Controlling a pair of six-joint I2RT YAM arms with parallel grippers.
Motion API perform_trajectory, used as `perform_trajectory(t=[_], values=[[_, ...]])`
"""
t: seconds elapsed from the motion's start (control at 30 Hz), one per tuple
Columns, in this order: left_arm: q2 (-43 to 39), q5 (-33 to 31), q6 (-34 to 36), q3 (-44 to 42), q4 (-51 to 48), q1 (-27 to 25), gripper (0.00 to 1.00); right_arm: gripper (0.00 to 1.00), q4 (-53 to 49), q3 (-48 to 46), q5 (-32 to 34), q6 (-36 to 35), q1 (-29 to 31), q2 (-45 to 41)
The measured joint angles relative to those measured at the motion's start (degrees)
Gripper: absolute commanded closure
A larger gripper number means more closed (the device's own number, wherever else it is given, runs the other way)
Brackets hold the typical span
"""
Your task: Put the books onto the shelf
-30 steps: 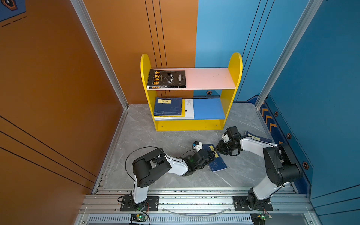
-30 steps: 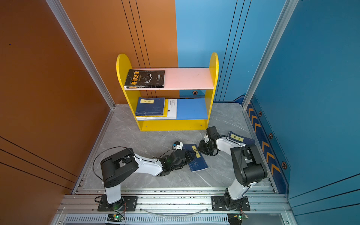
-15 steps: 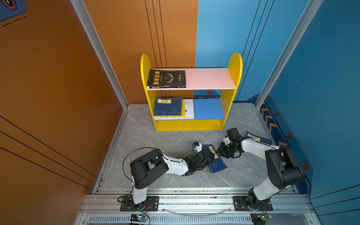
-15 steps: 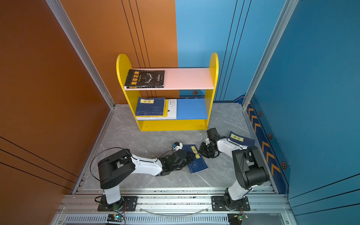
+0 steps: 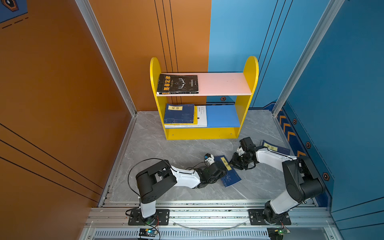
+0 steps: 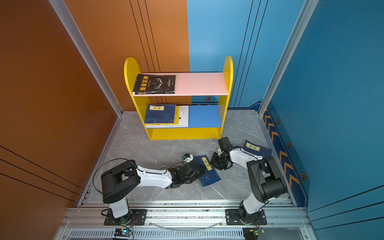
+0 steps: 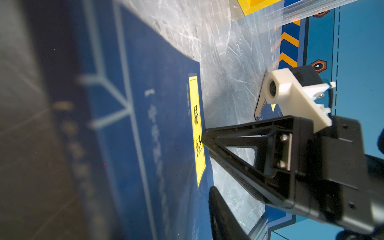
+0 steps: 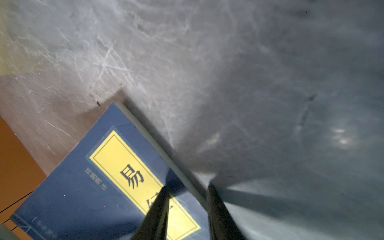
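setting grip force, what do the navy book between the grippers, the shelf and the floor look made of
Navy book: thin paper, matte cover; a white page edge shows in the right wrist view. Shelf: probably painted wood board, smooth, with flat cut edges. Floor: smooth grey marble-look slab; stone or print, cannot tell.

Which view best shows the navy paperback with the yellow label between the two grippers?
A top view: the navy paperback shows nearly whole. Left wrist sees it close, partly blurred; right wrist only its labelled corner.
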Motion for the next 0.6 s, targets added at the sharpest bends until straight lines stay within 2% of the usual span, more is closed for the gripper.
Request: perform_trajectory(t=[0.6], values=[[-0.8, 0.0, -0.7, -1.3, 0.0, 0.0, 0.64, 0.67, 0.2, -1.1, -0.2, 2.0, 0.4, -1.0]])
